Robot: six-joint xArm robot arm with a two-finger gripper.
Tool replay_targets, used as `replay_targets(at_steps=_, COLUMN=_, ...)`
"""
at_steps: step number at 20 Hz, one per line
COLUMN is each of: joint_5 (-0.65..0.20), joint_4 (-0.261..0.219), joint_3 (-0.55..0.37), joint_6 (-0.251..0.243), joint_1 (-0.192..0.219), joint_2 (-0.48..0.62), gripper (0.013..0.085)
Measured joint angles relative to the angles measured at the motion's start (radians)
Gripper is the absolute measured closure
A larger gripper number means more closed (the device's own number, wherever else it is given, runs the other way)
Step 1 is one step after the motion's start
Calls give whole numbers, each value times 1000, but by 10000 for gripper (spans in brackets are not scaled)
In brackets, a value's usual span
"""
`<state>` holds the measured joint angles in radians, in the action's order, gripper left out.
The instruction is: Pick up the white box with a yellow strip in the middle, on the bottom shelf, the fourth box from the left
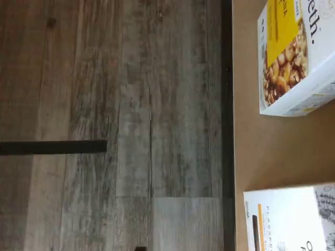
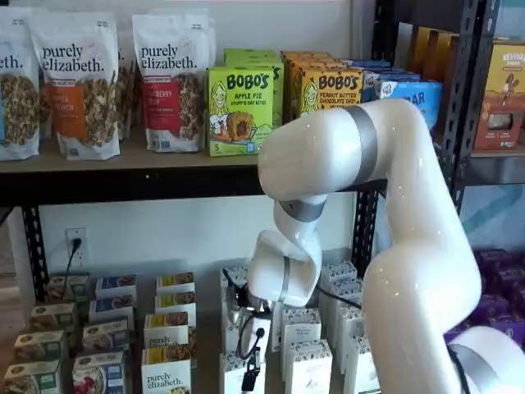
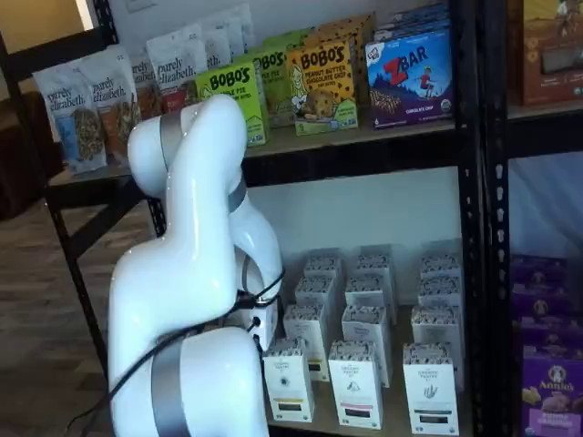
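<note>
The white box (image 2: 232,373) stands at the front of its row on the bottom shelf (image 3: 319,421), among several alike; it also shows in a shelf view (image 3: 290,381). In the wrist view a white box (image 1: 288,219) with a yellowish strip and a speckled band lies on the tan board (image 1: 261,151). My gripper (image 2: 250,373) hangs just in front of and above the white box, its black fingers pointing down with a cable beside them. No gap between the fingers can be made out. The arm hides the gripper in the other shelf view.
Shorter "purely elizabeth" boxes (image 2: 166,365) fill the rows to the left; one shows in the wrist view (image 1: 293,57). More white cartons (image 2: 308,365) stand to the right. A black upright (image 3: 469,228) bounds the bay. Bags and Bobo's boxes (image 2: 239,107) sit on the upper shelf.
</note>
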<state>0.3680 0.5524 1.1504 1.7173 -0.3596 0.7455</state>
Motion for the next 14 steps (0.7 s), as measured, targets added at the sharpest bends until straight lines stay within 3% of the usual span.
replay_targets(at_steps=3, joint_5=-29, joint_4=-94, joint_3=-9, joint_6=-83, joint_1=1, joint_2=11, gripper=130)
replay_targets(at_steps=6, joint_5=-49, joint_4=-82, joint_3=-12, joint_6=-72, joint_1=-2, joint_2=21, gripper=130)
replay_targets(at_steps=8, joint_5=-73, joint_4=-47, joint_3=-17, joint_6=-42, joint_1=-7, joint_2=28, gripper=130)
replay_targets(at_steps=13, joint_5=-151, joint_4=135, joint_3=-14, joint_6=117, joint_1=-28, joint_2=49, gripper=130)
replay_targets(at_steps=14, joint_5=-154, joint_4=151, joint_3=-9, joint_6=132, joint_1=-27, joint_2=53, gripper=130)
